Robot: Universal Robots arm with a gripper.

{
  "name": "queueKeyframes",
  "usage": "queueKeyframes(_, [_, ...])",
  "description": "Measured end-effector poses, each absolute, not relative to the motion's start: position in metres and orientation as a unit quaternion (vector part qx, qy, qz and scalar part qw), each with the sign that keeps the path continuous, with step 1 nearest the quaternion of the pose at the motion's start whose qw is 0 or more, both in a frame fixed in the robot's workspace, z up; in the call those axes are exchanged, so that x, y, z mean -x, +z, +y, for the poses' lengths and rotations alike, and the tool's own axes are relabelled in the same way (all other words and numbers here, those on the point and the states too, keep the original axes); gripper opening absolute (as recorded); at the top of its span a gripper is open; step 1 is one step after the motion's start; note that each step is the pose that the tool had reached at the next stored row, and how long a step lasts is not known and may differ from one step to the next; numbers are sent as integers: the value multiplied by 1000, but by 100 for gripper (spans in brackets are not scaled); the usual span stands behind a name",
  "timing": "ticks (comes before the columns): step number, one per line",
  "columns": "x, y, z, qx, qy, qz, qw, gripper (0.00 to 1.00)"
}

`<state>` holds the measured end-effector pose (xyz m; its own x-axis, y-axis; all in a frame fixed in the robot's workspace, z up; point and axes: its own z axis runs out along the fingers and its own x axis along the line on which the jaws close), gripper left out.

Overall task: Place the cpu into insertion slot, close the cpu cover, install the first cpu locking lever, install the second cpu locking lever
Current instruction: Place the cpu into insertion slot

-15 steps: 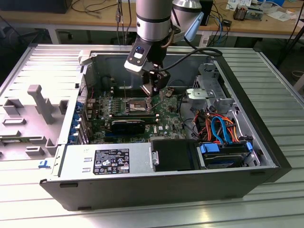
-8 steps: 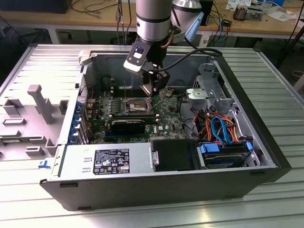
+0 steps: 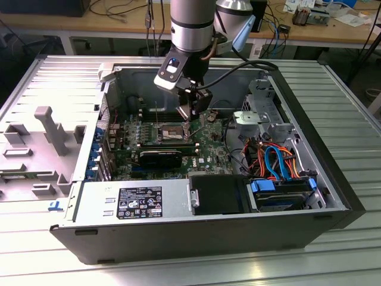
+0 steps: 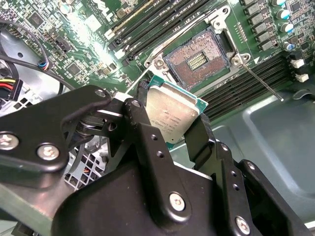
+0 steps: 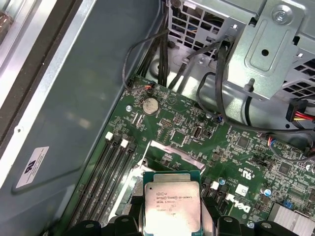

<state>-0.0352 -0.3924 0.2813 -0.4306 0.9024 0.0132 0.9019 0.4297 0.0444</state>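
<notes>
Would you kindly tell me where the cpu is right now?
In the second wrist view the cpu is clamped by its edges in the gripper, held over the motherboard close beside the empty insertion slot, not seated in it.

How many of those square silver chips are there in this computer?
1. The cpu is clamped in the gripper, held clear of the insertion slot, whose contact field lies bare. More could be hidden from view.
</notes>
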Motion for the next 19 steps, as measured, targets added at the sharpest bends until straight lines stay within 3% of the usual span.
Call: queueKeyframes(19, [35,281,-392,-547,22,837,7,55])
